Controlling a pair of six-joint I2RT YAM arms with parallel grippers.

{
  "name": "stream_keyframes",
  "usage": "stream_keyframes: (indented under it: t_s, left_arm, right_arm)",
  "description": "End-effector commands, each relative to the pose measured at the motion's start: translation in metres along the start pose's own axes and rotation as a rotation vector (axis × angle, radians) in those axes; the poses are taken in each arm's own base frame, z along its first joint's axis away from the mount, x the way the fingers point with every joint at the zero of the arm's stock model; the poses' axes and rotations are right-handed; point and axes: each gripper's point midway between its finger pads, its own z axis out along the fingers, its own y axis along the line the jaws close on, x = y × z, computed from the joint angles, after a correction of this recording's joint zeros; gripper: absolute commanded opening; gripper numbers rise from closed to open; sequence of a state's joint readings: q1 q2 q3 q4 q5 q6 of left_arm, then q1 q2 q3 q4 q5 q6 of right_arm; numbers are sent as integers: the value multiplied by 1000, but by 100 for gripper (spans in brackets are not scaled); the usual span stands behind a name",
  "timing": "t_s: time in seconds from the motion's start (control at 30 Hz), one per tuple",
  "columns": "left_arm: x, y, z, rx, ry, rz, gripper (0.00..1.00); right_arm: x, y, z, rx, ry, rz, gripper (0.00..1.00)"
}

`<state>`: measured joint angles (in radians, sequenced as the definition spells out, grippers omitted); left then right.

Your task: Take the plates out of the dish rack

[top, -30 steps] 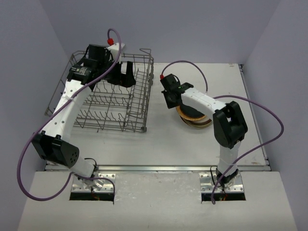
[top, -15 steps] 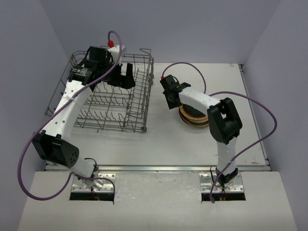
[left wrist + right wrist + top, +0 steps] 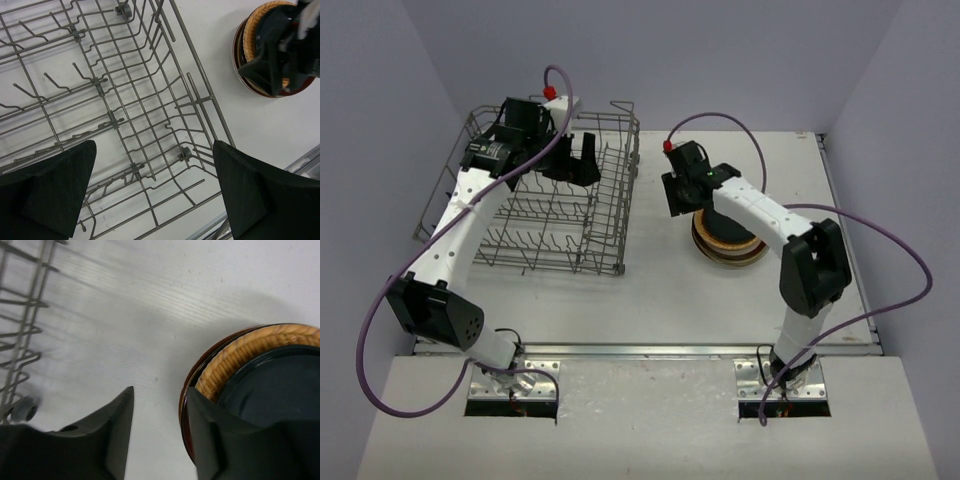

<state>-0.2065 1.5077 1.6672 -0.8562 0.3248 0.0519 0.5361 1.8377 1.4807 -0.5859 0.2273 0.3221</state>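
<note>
Top external view showed the white bench [image 3: 650, 300] with one big grey dish rack [image 3: 550, 215] on its left side. No plate stood between its wires there or in the left wrist view, so I think the unloading was almost over.

Two arms were there. The left arm [image 3: 455, 235] reached over the far part of the rack. The left jaws hung wide apart above the wires with nothing in them. The right arm [image 3: 760, 215] bent over the bench to the right of the rack.

One stack of plates [image 3: 730, 245] lay flat on the bench there, apart from the rack. The right jaws hung at the stack's left edge, the side that faced the rack. In the right wrist view they stood apart. One finger [image 3: 95, 445] was over bare bench and the other finger [image 3: 215, 440] was over the stack's edge. They gripped nothing that I could see.

The stack lay under and to the right of those jaws. The plates were round, so they had no long side. The right arm was much nearer to them, and I think it only needed to lift away.

I counted three plates in the stack. A black plate [image 3: 270, 385] was on top, a tan plate [image 3: 240, 360] lay under it, and a red-brown rim [image 3: 202, 357] showed lower down. Any more were hidden.
</note>
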Motion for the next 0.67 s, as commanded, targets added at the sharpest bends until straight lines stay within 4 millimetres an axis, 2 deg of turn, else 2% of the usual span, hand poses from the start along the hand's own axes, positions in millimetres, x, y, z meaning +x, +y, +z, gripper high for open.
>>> stream_keyframes:
  t_s: [0.0, 0.1, 0.13, 0.17, 0.23, 0.4, 0.43, 0.47, 0.57, 0.63]
  left_arm:
    - [-19, 7, -21, -28, -90, 15, 100]
    - [-14, 20, -23, -58, -78, -13, 100]
    - [-12, 26, -24, -71, -74, -28, 100]
    - [-11, 31, -26, -84, -76, -41, 100]
    - [-9, 43, -31, -109, -94, -66, 100]
    - [4, 77, -33, -241, -127, -106, 100]
    - [7, 80, -33, -257, -130, -105, 100]
    - [11, 90, -34, -311, -132, -100, 100]
    - [28, 104, -36, -397, -142, -80, 100]
    - [25, 104, -44, -415, -180, -60, 100]
  right_arm:
    - [-71, 11, -93, -152, -275, -12, 64]
    - [-87, -4, -133, -120, -387, -70, 95]
    - [-90, -11, -145, -102, -416, -88, 98]
    - [-90, -18, -153, -86, -434, -96, 99]
    - [-76, -38, -159, -41, -429, -99, 99]
    - [-30, -95, -144, 18, -317, -10, 99]
    - [-25, -99, -143, 26, -310, 0, 99]
    - [-20, -112, -145, 53, -308, 21, 99]
    - [-3, -119, -143, 73, -288, 27, 99]
    - [1, -120, -143, 76, -283, 30, 99]
